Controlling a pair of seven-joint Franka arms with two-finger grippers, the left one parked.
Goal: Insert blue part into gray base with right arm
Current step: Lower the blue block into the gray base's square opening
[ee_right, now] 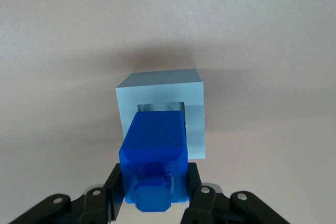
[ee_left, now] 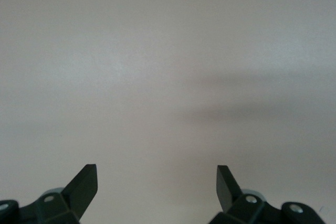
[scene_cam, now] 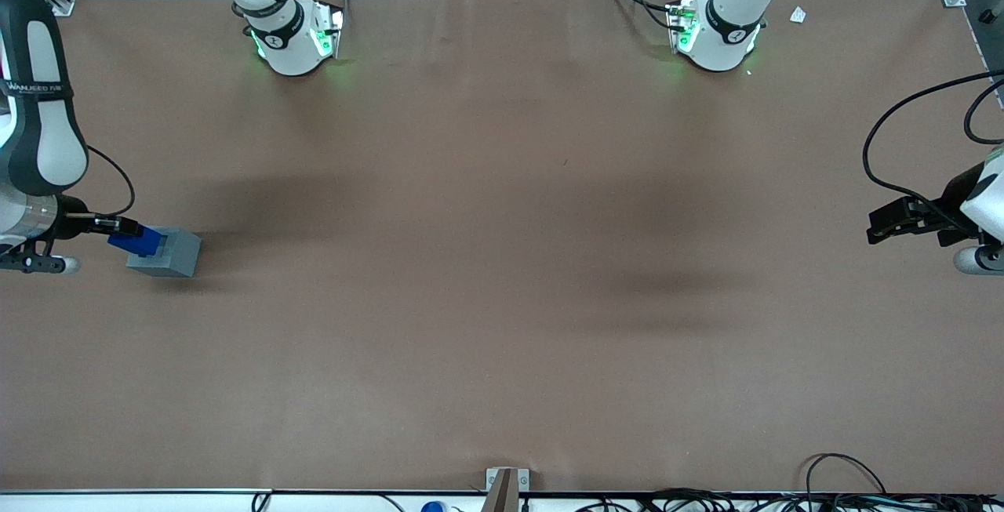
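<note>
The gray base [scene_cam: 169, 252] stands on the brown table near the working arm's end. In the right wrist view the base [ee_right: 189, 90] shows its square socket facing the camera. My right gripper [scene_cam: 129, 234] is shut on the blue part [scene_cam: 137, 241], its black fingers [ee_right: 114, 190] pressed on both sides of the block. The blue part [ee_right: 155, 153] hangs tilted right at the socket's mouth, its leading end at the opening and its nub pointing back toward the wrist. Whether it touches the socket walls I cannot tell.
The brown table mat [scene_cam: 502, 261] stretches wide toward the parked arm's end. Two white arm bases [scene_cam: 294, 38] [scene_cam: 718, 30] stand at the table edge farthest from the front camera. Cables [scene_cam: 847, 481] lie along the edge nearest that camera.
</note>
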